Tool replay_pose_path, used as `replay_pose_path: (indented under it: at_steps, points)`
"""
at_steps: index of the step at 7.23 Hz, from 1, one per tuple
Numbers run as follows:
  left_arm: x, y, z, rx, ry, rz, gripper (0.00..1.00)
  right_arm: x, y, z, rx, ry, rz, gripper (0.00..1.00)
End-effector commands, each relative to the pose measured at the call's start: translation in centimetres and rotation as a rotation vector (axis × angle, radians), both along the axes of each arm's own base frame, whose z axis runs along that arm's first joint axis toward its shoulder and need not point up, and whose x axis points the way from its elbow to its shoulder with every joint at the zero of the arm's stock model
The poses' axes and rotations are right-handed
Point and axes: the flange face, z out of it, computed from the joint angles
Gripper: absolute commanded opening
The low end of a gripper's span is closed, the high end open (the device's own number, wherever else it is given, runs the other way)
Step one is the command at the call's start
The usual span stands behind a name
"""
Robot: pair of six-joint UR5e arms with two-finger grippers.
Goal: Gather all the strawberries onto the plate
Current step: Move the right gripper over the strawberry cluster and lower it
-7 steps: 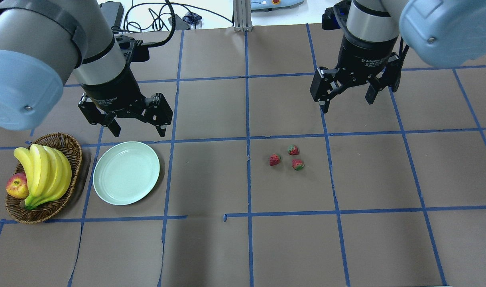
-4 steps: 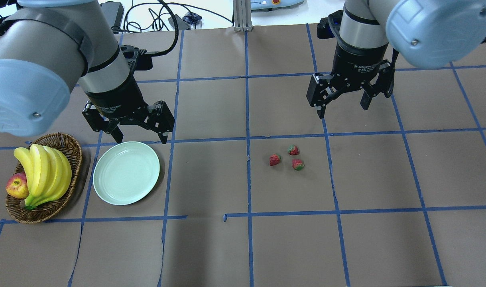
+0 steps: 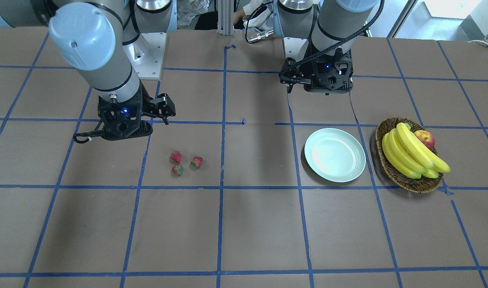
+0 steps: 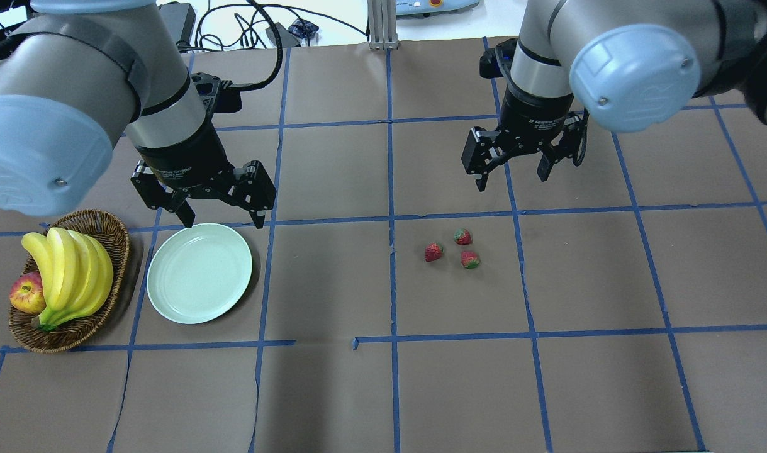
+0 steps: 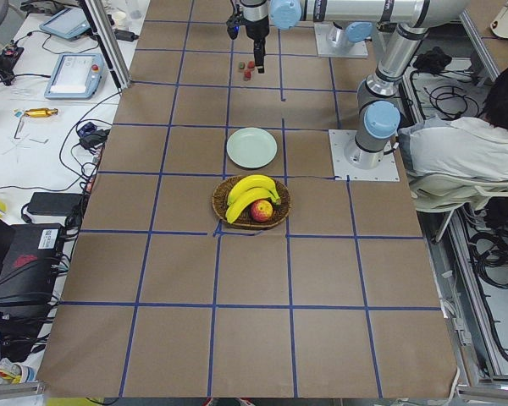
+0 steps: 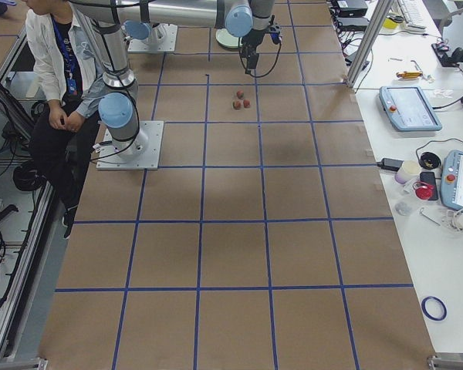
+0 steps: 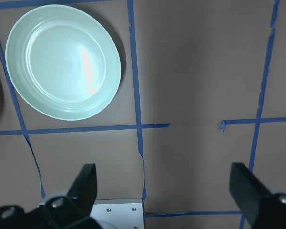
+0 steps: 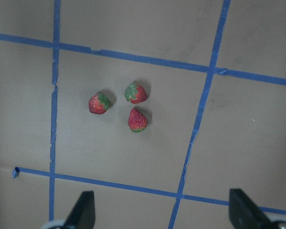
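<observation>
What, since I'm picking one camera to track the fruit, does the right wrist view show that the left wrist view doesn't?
Only the right wrist view shows the three strawberries, close together but apart on the brown paper. Only the left wrist view shows the plate, with nothing on it, and a pale base plate at the bottom edge. Both show the paper, blue tape lines and an open gripper at the bottom: right gripper, left gripper.

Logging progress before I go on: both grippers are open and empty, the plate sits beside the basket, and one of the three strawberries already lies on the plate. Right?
No: the plate is empty. The overhead exterior view shows all three strawberries on the table, apart from it. The rest holds: left gripper and right gripper are open and empty, plate beside the basket.
</observation>
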Motion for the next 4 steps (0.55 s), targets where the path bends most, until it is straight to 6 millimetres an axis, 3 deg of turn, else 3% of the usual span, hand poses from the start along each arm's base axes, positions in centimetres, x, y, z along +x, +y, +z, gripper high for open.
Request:
replay_pose_path:
  at_steps: [1, 2, 4]
  points:
    - [0.0, 0.0, -0.1, 0.002, 0.001, 0.000, 1.00, 1.1, -0.1, -6.7, -0.032, -0.011, 0.016, 1.00]
    - [0.0, 0.0, -0.1, 0.002, 0.001, 0.000, 1.00, 1.2, 0.3, -9.7, -0.050, -0.013, 0.017, 1.00]
    - [-0.1, 0.0, -0.2, 0.005, 0.000, 0.002, 1.00, 1.8, 0.7, -12.5, -0.042, -0.044, 0.028, 1.00]
